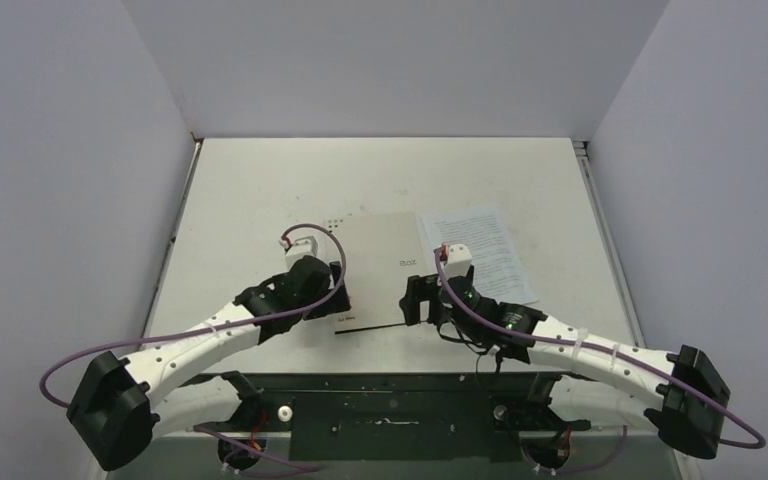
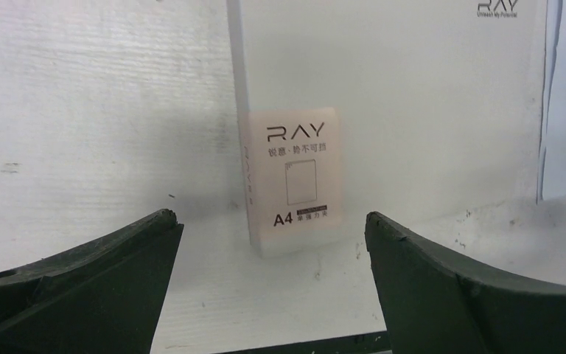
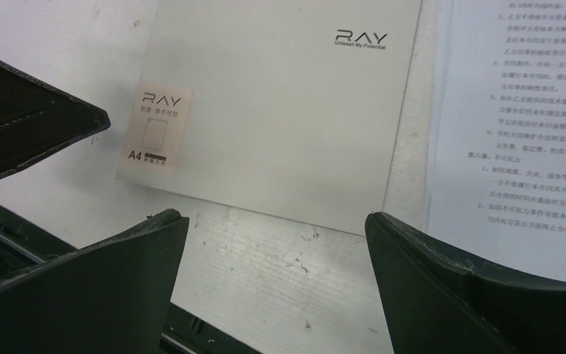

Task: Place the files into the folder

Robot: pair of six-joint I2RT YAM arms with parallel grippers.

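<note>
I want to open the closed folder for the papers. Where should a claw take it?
Probably the cover's free right edge, approached from the right: the folder lies flat and its label wraps the left edge, so the spine seems there.

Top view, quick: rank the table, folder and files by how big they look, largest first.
1. table
2. folder
3. files; the right arm overlaps their near-left edge, so how far they fall short of the folder is unsure.
</note>
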